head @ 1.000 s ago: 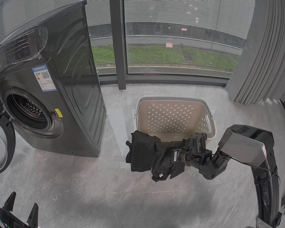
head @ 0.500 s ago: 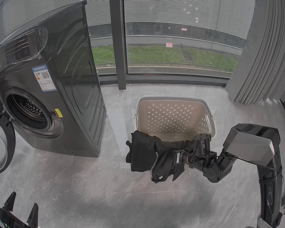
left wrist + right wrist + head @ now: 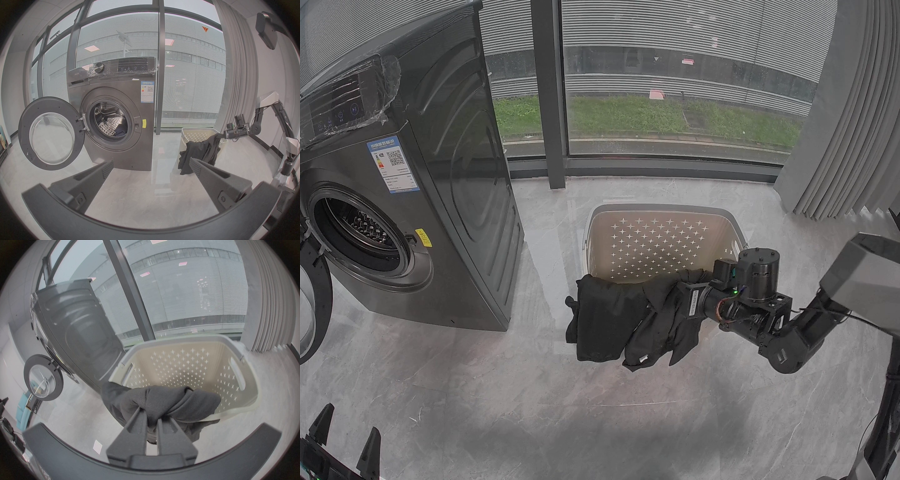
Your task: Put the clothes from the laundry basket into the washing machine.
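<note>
Right gripper (image 3: 151,416) is pinched shut on a bunched fold of the soft black cloth garment (image 3: 612,319), which hangs limp over the near rim of the beige perforated plastic laundry basket (image 3: 665,209), mostly outside it above the floor. It looks light and floppy rather than slippery, so I judge that a grip on a thick gathered wad like this should hold, though the loose tails could catch on the rim. To the robot's left stands the dark grey front-loading washing machine (image 3: 456,187) with its round door (image 3: 50,132) swung open, and the left gripper (image 3: 150,162) sits low, spread wide and empty.
</note>
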